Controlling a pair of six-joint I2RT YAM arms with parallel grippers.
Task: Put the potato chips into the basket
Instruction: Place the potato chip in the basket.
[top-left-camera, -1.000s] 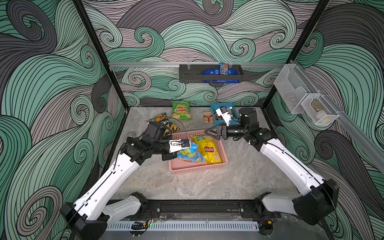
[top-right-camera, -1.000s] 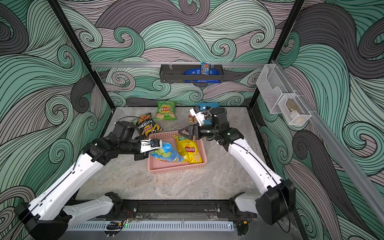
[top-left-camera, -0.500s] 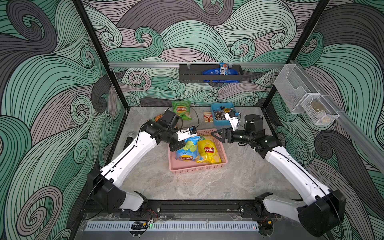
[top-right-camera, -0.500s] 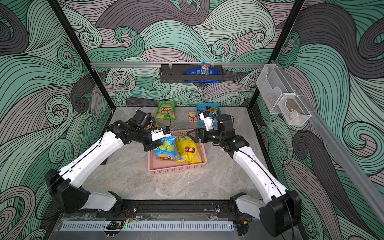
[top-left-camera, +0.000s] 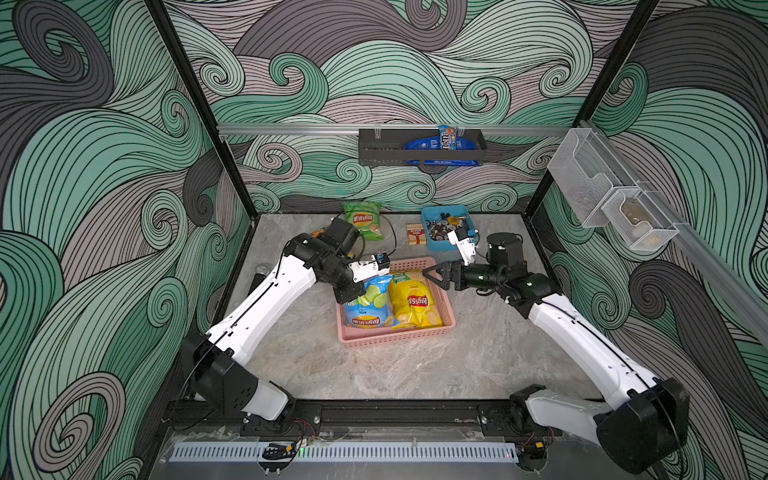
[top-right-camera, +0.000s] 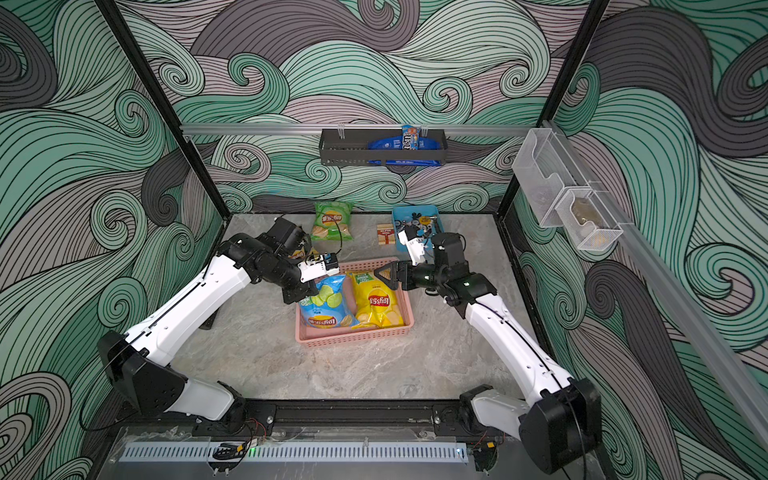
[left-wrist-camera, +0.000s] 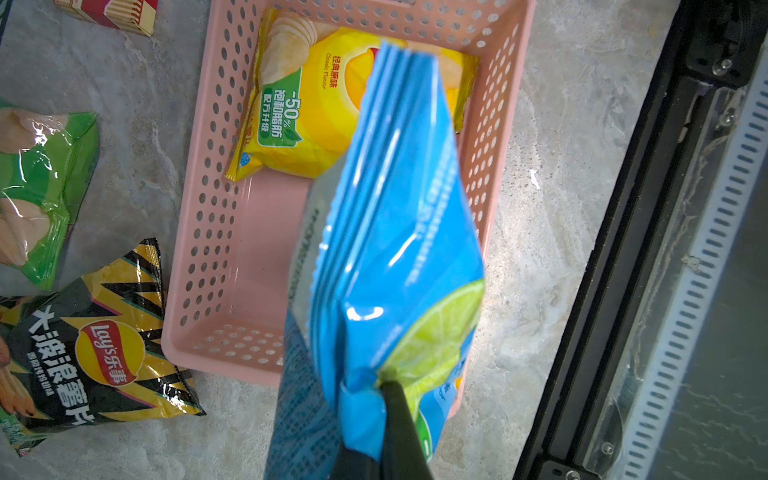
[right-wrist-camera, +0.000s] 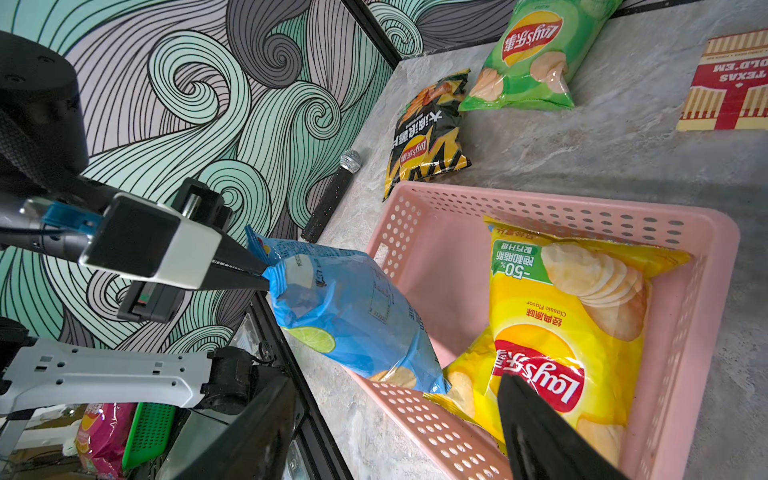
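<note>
The left gripper (right-wrist-camera: 259, 274) pinches the blue bag (top-left-camera: 370, 301) by its top seam. The bag slants down from it, long axis twelve to six, its low end in the nine-o'clock half of the basket (top-left-camera: 395, 338). The yellow bag (top-left-camera: 413, 301) lies beside it at three. The right gripper (top-left-camera: 430, 276) gapes wide over the one-o'clock corner. From above, the left arm hides most of the black bag (left-wrist-camera: 95, 345) at eleven.

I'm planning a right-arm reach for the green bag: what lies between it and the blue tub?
The red-and-cream box, lying flat, nearer the tub than the green bag; both top views show it.
</note>
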